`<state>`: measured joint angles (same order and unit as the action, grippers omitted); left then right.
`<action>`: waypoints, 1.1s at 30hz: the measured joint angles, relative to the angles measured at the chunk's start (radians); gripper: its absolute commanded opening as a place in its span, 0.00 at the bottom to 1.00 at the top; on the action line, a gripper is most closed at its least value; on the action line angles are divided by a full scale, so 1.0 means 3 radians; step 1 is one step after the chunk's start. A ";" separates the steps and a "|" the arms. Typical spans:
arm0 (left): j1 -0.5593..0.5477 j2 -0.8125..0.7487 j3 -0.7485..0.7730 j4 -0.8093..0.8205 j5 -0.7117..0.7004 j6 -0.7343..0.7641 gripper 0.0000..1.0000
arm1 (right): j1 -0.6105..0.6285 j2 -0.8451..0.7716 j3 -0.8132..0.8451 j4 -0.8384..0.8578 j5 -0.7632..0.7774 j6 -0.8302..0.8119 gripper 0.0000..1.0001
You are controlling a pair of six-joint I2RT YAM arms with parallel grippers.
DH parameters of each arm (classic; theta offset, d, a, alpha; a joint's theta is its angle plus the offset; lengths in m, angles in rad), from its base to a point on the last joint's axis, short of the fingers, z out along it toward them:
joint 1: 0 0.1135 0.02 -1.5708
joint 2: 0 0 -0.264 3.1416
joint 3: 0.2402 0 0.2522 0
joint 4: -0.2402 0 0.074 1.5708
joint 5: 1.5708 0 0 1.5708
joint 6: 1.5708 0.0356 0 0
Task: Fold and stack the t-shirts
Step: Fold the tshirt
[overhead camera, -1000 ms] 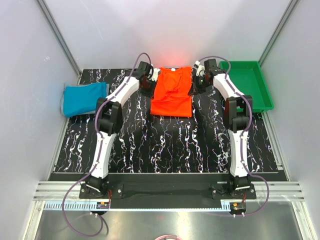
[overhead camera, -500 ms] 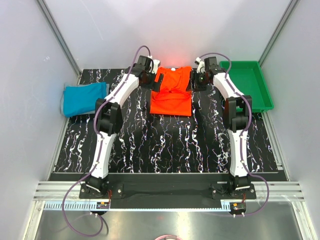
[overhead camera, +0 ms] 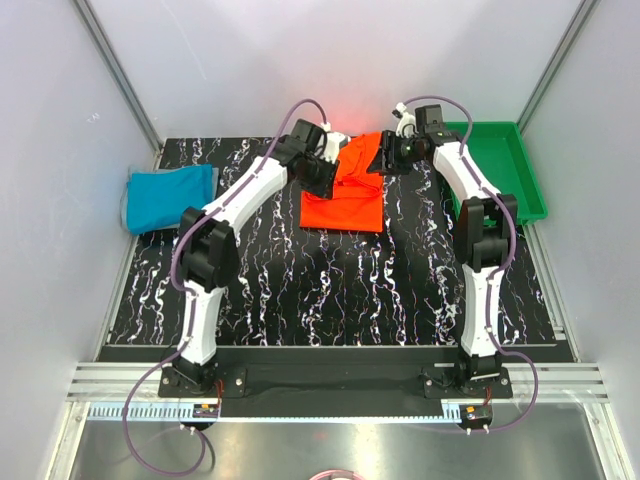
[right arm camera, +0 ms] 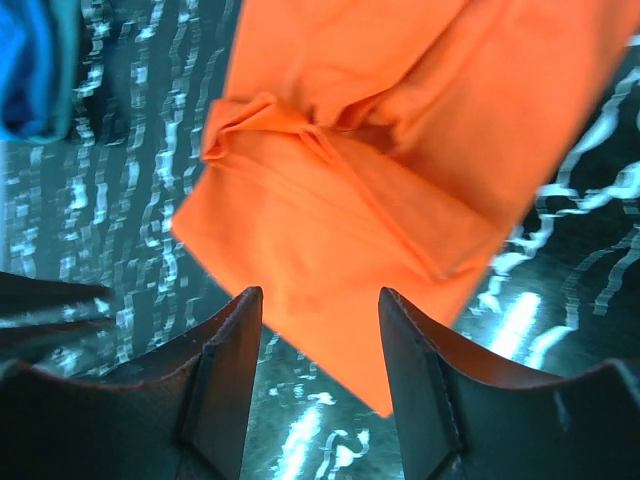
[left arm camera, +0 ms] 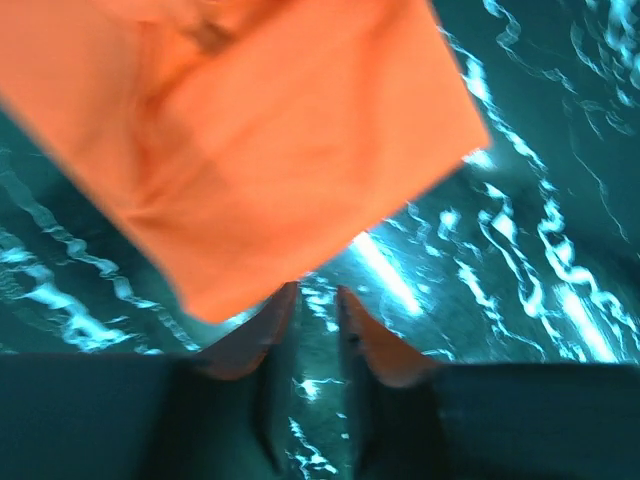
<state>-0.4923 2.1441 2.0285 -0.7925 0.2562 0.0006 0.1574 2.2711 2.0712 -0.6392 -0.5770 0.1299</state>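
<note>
Two tools flank the orange shirt [overhead camera: 345, 200] at its far end.
Left tool [left arm camera: 318, 297] barely parted, right tool [right arm camera: 320, 300] wider; both empty, seemingly placed to fold it.

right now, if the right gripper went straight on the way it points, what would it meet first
Most likely the orange-red t-shirt: in the right wrist view it lies directly ahead of the right gripper. How far ahead is unclear.

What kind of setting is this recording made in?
Probably a lab robot cell: plain white enclosure walls on aluminium framing, a black marbled tabletop, and a left arm and right arm bolted to a rail.
</note>
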 measured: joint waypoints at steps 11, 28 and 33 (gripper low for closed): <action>0.0009 0.0484 -0.0135 -0.0027 0.0280 -0.0102 0.21 | 0.0039 0.0144 -0.0191 0.0053 -0.0351 0.0220 0.54; 0.0017 0.0785 -0.0022 0.0003 0.0346 -0.0210 0.23 | 0.0242 0.0497 -0.0221 0.0086 -0.0411 0.0299 0.54; 0.0018 0.0785 -0.0031 0.0005 0.0361 -0.0247 0.23 | 0.0245 0.0693 -0.0127 0.0084 -0.0441 0.0348 0.54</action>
<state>-0.4870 2.3795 2.0193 -0.7910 0.3645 -0.0734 0.2310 2.4790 2.0331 -0.6140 -0.7094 0.2344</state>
